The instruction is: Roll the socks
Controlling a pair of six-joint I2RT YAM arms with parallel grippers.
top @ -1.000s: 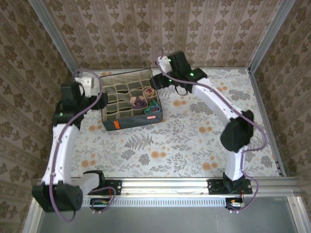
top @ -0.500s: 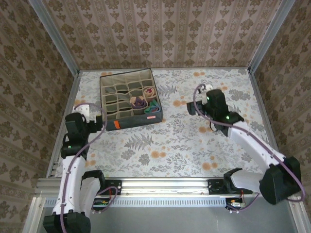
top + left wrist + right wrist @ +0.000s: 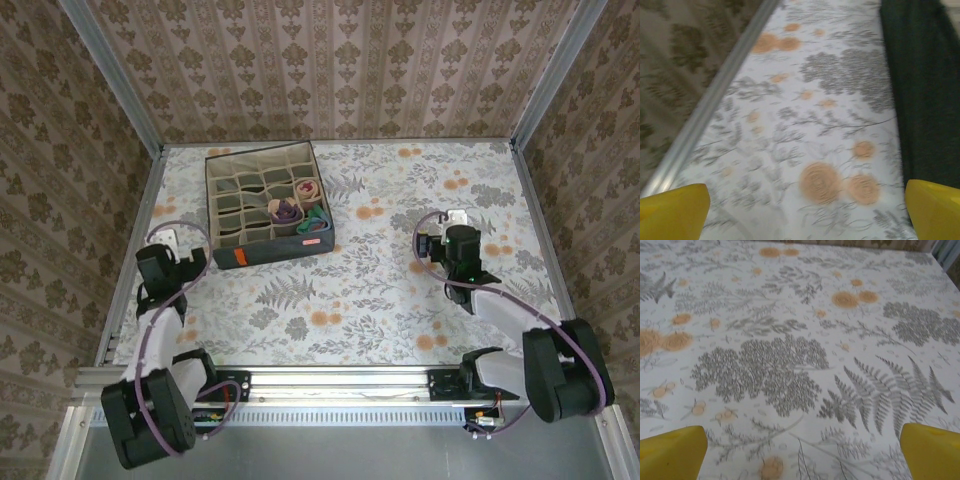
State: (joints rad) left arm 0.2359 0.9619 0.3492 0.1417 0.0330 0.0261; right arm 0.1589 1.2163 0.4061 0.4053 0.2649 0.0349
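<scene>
Socks (image 3: 290,208), three in number, are shown rolled and tucked into adjoining compartments on the 3-to-4 o'clock side of the fabric box (image 3: 275,250), which is set at about 10 o'clock on the worktop (image 3: 380,290). A peach roll (image 3: 308,188), a purple roll (image 3: 284,213) and a green roll (image 3: 318,221) can be told apart. The task is judged essentially done.

Loosening is the risk to be noted. No roll is restrained, and the green one, seated at the box's corner, could be expected to spring open or ride over the rim if the box were nudged.

The left fingers (image 3: 672,210) are spread fully apart with nothing held, and the box's dark wall lies at 3 o'clock of them. The right fingers (image 3: 672,450) are likewise spread wide and empty above bare worktop, well apart from the box.
</scene>
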